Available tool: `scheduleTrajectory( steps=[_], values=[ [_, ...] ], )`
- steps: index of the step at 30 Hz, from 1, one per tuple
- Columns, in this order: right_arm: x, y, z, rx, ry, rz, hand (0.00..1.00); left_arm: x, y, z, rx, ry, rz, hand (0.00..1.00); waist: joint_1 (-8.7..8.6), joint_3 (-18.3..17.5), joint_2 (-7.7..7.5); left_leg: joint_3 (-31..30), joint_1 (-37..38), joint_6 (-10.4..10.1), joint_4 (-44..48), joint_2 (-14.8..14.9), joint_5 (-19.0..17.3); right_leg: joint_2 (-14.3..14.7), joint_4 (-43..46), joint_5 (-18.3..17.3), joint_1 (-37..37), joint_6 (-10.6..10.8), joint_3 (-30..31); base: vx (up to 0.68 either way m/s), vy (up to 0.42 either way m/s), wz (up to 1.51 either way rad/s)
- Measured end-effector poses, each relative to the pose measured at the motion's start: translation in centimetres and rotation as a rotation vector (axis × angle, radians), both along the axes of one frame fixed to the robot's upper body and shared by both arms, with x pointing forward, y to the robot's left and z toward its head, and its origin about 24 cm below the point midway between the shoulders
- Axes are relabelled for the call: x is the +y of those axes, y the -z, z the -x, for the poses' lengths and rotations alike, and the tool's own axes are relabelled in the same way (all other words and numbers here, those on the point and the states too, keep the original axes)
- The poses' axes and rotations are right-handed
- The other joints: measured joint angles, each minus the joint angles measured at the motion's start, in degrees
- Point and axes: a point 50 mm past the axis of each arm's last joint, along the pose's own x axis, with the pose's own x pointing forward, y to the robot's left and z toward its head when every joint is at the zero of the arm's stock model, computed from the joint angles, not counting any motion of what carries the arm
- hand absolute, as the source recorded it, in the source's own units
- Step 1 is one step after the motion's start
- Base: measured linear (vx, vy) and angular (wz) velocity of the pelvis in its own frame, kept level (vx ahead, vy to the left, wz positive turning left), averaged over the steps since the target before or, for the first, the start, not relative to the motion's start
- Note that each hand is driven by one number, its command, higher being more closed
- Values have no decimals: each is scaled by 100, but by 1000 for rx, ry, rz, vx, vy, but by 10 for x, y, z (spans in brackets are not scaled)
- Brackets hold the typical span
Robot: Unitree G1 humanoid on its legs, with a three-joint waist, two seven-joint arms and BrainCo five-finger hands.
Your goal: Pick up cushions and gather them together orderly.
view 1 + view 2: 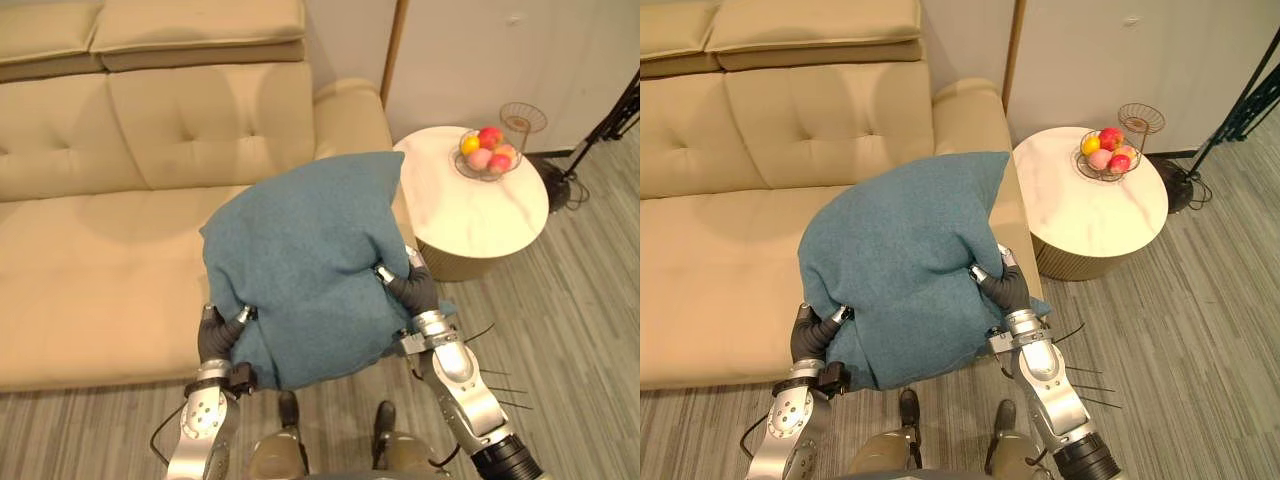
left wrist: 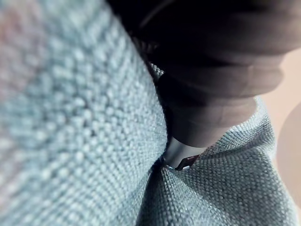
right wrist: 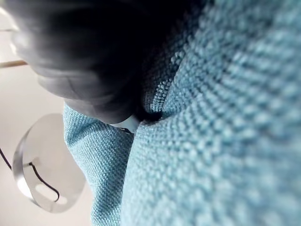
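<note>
- The left hand [image 1: 222,338] is sunk into the near-left edge of the teal cushion [image 1: 305,260]. The fabric puckers around it in the left wrist view. It is clamped on the cloth, not only pressed against it.
- The right hand [image 1: 414,290] is buried the same way in the cushion's right edge, with the weave folding in around it. It is clamped on the cloth too.
- The cushion sits between the two hands, in front of the robot and over the front-right part of the sofa [image 1: 100,260] seat, apparently carried off it.
- It looks large, soft and light. The knit is coarse and should not slip, but the filling gives, so it is likely to sag. Opposite side edges, taken evenly, look like the best hold.
- Its long axis runs diagonally from the near-left corner to the far-right corner, and that far corner points toward the sofa's armrest.
- Beyond the armrest stands a round pale surface [image 1: 480,215] carrying a wire bowl of fruit [image 1: 486,153], well apart from the cushion.
</note>
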Motion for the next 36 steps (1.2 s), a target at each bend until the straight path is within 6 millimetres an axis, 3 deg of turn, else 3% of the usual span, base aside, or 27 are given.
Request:
scheduleTrajectory(
  steps=[3, 4, 5, 7, 8, 9, 11, 13, 15, 17, 19, 26, 28, 30, 31, 32, 33, 35, 36],
  values=[
    [-4, 2, -2, 7, 8, 19, 100, -1, -1, 0, -4, -1, 7, 100, 285, -183, 322, -497, -571, 51, -108, 71, 428, 344, -817, -494, 92, -148, -101, -171, -215, 76],
    [-4, 2, -3, 4, 9, 22, 100, -1, -1, 0, -5, -1, 9, 100, 292, -196, 380, -610, -702, 3, -112, 109, 553, 394, -964, -639, 104, -178, -178, -357, -322, 90],
    [-11, 9, -5, 29, 32, 56, 100, -8, 1, 0, 1, -8, 46, 100, 245, -222, 715, -846, -925, 414, -286, 315, 789, 694, -1003, -568, 4, -354, -553, -324, -260, 80],
    [-19, 19, -6, 72, 71, 80, 100, -11, 2, 0, 6, -6, 63, 100, 193, -242, 730, -266, -884, 1224, -575, 455, 95, 716, -1206, -360, 61, -480, -805, -283, -176, 102],
    [-34, 23, -9, 92, 139, 104, 100, -21, -2, -6, -16, 43, 72, 100, 63, -175, 553, 728, -953, 951, -422, 475, -440, 441, -1677, -35, 151, -599, -1144, -260, -141, 124],
    [-40, 24, -11, 100, 170, 111, 100, -24, -2, -6, -19, 69, 73, 100, 45, -186, 491, 1092, -995, 750, 8, 434, -325, 317, -1877, 155, 170, -639, -1276, -244, -132, 114],
    [-45, 25, -10, 107, 193, 114, 100, -31, -2, -6, -22, 104, 83, 100, -49, -204, 454, 1472, -867, 638, 810, 399, -280, 180, -2196, 465, 151, -675, -1441, -223, -73, 63],
    [-45, 26, -9, 109, 193, 114, 100, -32, -3, -8, -31, 109, 86, 100, -111, -219, 478, 1615, -258, 225, 1157, 466, -699, 183, -2465, 724, 142, -692, -1560, -255, 15, 37],
    [-47, 25, -9, 106, 204, 110, 100, -33, -5, -10, -41, 125, 86, 100, -131, -232, 496, 1852, 301, -13, 716, 476, -979, 229, -2659, 874, 156, -636, -1637, -168, 61, 38],
    [-49, 24, -9, 102, 217, 100, 100, -35, -2, -12, -34, 133, 83, 100, -108, -257, 475, 1909, 506, -185, 116, 429, -844, 228, -2853, 1047, 175, -561, -1770, -167, 109, 39],
    [-45, 27, -4, 118, 217, 89, 100, -32, 5, -8, 1, 126, 75, 100, -60, -286, 416, 1856, 426, -49, 402, 395, -932, 188, -3210, 1308, 392, -465, -1874, -97, 122, 23],
    [-38, 34, 0, 157, 212, 78, 100, -25, 9, -3, 20, 124, 51, 100, 30, -357, 331, 1763, 84, 116, 1048, 323, -1322, 78, -3603, 1550, 562, -304, -1933, -58, 109, 6],
    [-38, 34, 0, 158, 213, 78, 100, -25, 9, -3, 19, 131, 52, 100, 32, -357, 327, 1747, 31, 204, 1233, 274, -1468, -29, -3339, 1355, 485, -224, -1990, 5, 142, 10],
    [-38, 35, 1, 161, 213, 77, 100, -25, 8, -3, 16, 134, 50, 100, -12, -360, 284, 1677, -29, 294, 1606, 171, -1816, -351, -2338, 798, 218, -110, -1987, 34, 161, 17],
    [-38, 35, 2, 164, 214, 77, 100, -25, 9, -2, 18, 134, 48, 100, -49, -386, 233, 1605, -21, 310, 1632, 89, -1874, -456, -2002, 698, 141, -112, -1980, 83, 104, 36],
    [-38, 36, 2, 167, 213, 76, 100, -24, 9, -1, 20, 135, 46, 100, -119, -413, 187, 1527, 26, 418, 1688, -54, -1993, -700, -1222, 648, -126, -123, -1886, 159, 108, 28],
    [-37, 37, 3, 172, 214, 74, 100, -24, 8, -1, 17, 136, 44, 100, -133, -402, 176, 1465, 207, 533, 1637, -141, -2027, -898, -175, 722, -642, -353, -1747, 185, 120, 28],
    [-37, 41, 6, 190, 218, 68, 100, -23, 8, -1, 20, 137, 39, 100, -182, -398, 193, 1349, 410, 596, 1637, -116, -2120, -872, 111, 514, -816, -327, -1775, 214, 64, 26],
    [-36, 41, 6, 190, 217, 65, 100, -23, 8, -1, 20, 138, 36, 100, -224, -398, 187, 1249, 577, 577, 1598, -102, -2231, -746, -246, 423, -902, -292, -1891, 260, 18, 29]
  ],
)
